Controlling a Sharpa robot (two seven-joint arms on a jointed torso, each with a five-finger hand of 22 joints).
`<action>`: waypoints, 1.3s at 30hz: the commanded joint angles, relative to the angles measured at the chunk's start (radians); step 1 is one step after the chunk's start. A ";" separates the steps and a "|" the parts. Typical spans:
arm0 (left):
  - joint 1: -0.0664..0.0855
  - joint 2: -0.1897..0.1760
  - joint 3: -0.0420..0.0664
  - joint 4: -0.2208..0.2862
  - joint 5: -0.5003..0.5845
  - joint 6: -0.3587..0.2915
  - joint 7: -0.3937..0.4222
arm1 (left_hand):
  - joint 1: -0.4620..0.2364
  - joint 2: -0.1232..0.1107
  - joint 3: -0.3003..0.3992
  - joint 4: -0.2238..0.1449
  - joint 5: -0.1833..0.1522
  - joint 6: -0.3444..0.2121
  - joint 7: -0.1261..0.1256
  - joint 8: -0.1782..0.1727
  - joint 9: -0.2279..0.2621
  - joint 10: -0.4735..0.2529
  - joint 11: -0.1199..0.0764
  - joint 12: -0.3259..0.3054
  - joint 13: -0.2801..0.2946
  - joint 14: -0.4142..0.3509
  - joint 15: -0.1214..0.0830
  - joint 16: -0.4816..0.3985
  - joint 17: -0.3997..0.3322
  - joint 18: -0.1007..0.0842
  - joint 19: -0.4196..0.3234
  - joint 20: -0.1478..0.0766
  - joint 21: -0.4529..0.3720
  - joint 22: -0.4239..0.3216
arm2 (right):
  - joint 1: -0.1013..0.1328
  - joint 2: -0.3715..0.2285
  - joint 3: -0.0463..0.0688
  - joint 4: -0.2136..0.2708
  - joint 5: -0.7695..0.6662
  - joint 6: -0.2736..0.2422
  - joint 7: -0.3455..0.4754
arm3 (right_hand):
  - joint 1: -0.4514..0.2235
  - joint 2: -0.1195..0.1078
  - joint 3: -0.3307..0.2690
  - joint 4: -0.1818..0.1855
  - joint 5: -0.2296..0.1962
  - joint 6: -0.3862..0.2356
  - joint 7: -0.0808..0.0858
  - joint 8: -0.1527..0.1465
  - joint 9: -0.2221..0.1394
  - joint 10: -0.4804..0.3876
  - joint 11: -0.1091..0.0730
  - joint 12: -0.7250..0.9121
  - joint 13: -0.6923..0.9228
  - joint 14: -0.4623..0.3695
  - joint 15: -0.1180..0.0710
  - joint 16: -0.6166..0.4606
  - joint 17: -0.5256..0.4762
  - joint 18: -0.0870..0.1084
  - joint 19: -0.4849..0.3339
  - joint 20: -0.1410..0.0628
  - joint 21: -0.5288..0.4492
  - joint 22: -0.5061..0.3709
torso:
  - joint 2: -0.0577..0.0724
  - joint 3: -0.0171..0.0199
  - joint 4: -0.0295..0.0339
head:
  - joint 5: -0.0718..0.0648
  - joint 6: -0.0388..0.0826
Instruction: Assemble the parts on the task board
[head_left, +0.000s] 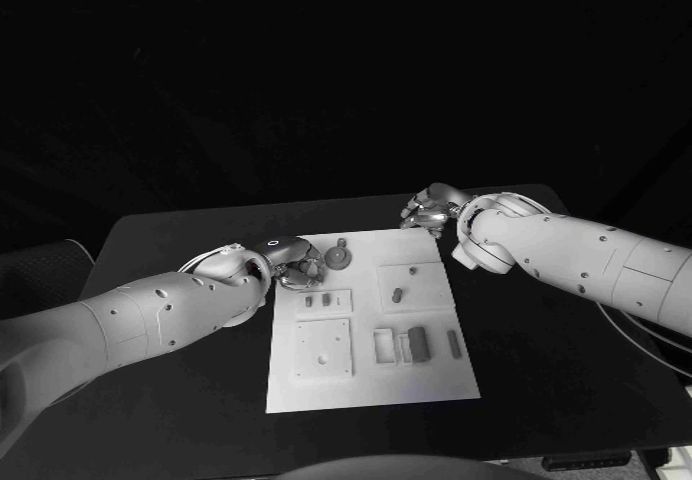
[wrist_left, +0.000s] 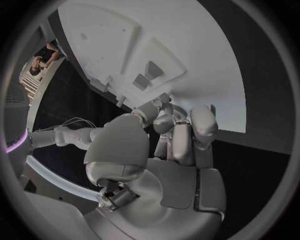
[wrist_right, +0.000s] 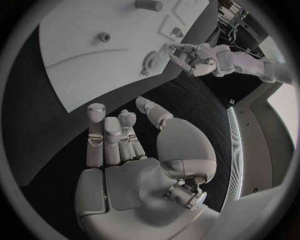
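Observation:
The white task board (head_left: 368, 375) lies in the middle of the table. A round toothed part (head_left: 338, 256) sits near its far left corner, also seen from the right wrist (wrist_right: 150, 61). Small dark parts (head_left: 418, 343) lie on the board's right half, and another (head_left: 397, 294) lies further back. My left hand (head_left: 296, 264) is at the board's far left edge, beside the toothed part, fingers (wrist_left: 187, 135) curled together; whether they pinch anything is hidden. My right hand (head_left: 428, 212) hovers over the black table just past the far right corner, fingers (wrist_right: 103, 140) partly curled and holding nothing.
A square raised plate (head_left: 325, 347) and a small frame (head_left: 385, 345) stand on the near half of the board. Black table (head_left: 562, 350) surrounds the board on all sides. Cables (head_left: 642, 335) hang along my right arm.

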 joint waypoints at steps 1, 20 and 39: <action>-0.003 0.004 -0.001 -0.001 -0.006 0.010 0.002 | -0.004 0.009 0.005 0.000 0.006 0.095 0.016 0.002 0.027 -0.001 -0.001 -0.007 0.001 0.005 -0.003 -0.007 0.000 0.122 0.002 0.000 0.004 0.001 | 0.000 0.000 0.000 0.001 -0.003 -0.001 0.007 | -0.007 0.002 0.003 0.001 0.005 0.001 0.010 0.006 -0.001 -0.007 0.002 0.006 -0.002 0.000 0.002 0.005 -0.002 0.059 0.001 -0.005 -0.004 0.013 | 0.000 0.0005 0.0001 | -0.001 -0.001; -0.003 0.000 -0.003 0.007 -0.007 0.025 -0.001 | -0.005 0.009 0.007 0.000 0.006 0.095 0.017 0.002 0.030 -0.001 -0.001 -0.008 0.002 0.006 -0.003 -0.007 0.001 0.121 0.002 -0.001 0.004 0.001 | 0.000 -0.001 0.000 0.001 -0.003 -0.001 0.006 | -0.008 0.001 0.003 0.001 0.005 0.001 0.010 0.006 -0.001 -0.007 0.002 0.006 -0.002 0.000 0.002 0.005 -0.002 0.059 0.001 -0.005 -0.004 0.013 | 0.000 -0.0001 0.0005 | -0.002 -0.003; -0.004 0.004 -0.004 -0.001 -0.016 0.027 -0.001 | -0.005 0.009 0.008 -0.001 0.006 0.095 0.016 0.002 0.032 0.000 -0.001 -0.008 0.002 0.006 -0.003 -0.008 0.000 0.121 0.002 -0.001 0.004 0.001 | 0.000 0.000 0.000 -0.001 -0.003 -0.001 0.006 | -0.008 0.001 0.003 0.001 0.005 0.001 0.010 0.006 -0.001 -0.007 0.002 0.006 -0.002 0.000 0.002 0.005 -0.002 0.059 0.001 -0.005 -0.004 0.013 | 0.000 0.0000 0.0003 | -0.001 -0.003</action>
